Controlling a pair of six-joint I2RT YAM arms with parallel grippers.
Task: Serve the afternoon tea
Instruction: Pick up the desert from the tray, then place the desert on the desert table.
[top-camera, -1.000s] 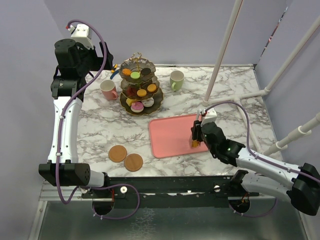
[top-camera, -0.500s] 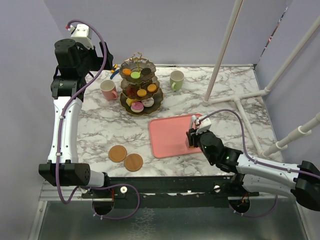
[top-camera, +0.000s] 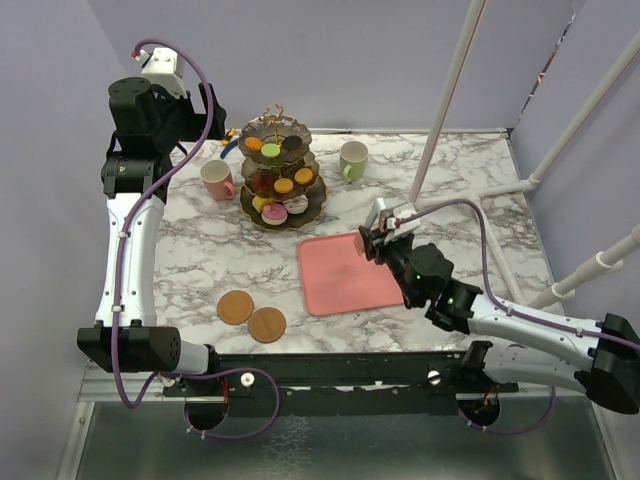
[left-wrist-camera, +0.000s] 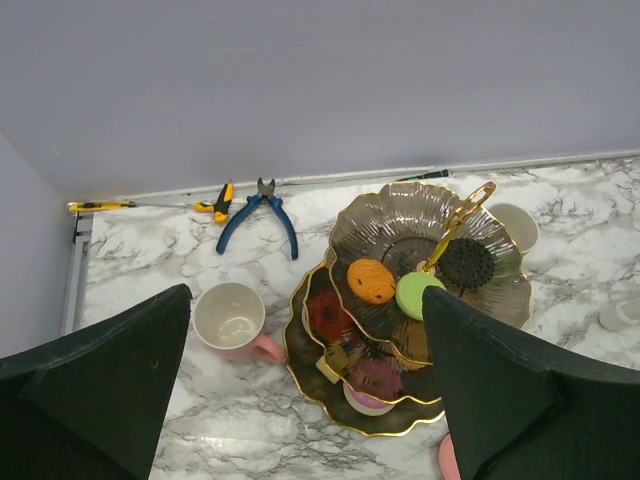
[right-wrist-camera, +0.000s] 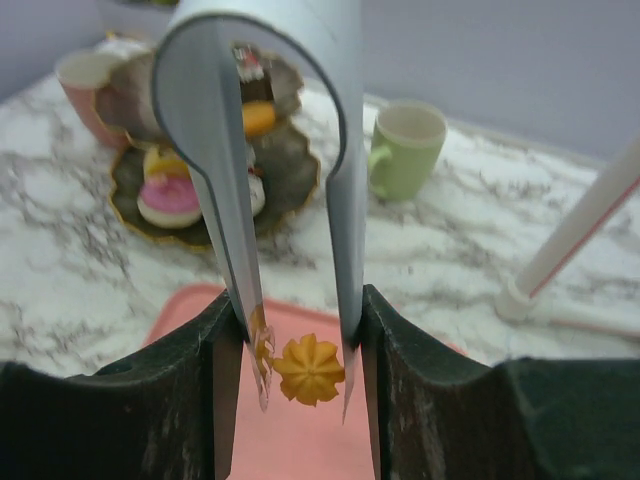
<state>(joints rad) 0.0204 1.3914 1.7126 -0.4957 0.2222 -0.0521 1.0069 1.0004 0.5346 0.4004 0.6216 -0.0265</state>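
Note:
My right gripper (right-wrist-camera: 300, 335) is shut on a pair of silver metal tongs (right-wrist-camera: 205, 120), and a yellow flower-shaped cookie (right-wrist-camera: 310, 370) sits pinched between the tong tips above the pink tray (top-camera: 335, 280). The dark three-tier stand (top-camera: 283, 175) carries several colourful pastries. A pink mug (top-camera: 215, 178) stands left of it and a pale-green mug (top-camera: 352, 158) to its right. Two brown coasters (top-camera: 236, 306) (top-camera: 267, 324) lie near the front edge. My left gripper (left-wrist-camera: 310, 400) hangs open, high over the stand (left-wrist-camera: 420, 260) and the pink mug (left-wrist-camera: 232, 320).
Blue-handled pliers (left-wrist-camera: 262, 212) and a small yellow tool (left-wrist-camera: 222, 200) lie along the back wall. White pipe poles (top-camera: 440, 110) rise at the back right, with a foot (top-camera: 415, 200) close to my right gripper (top-camera: 380, 238).
My right gripper has risen off the tray's right side and moved back and left toward the stand, with the tongs still in it. The left arm has not moved.

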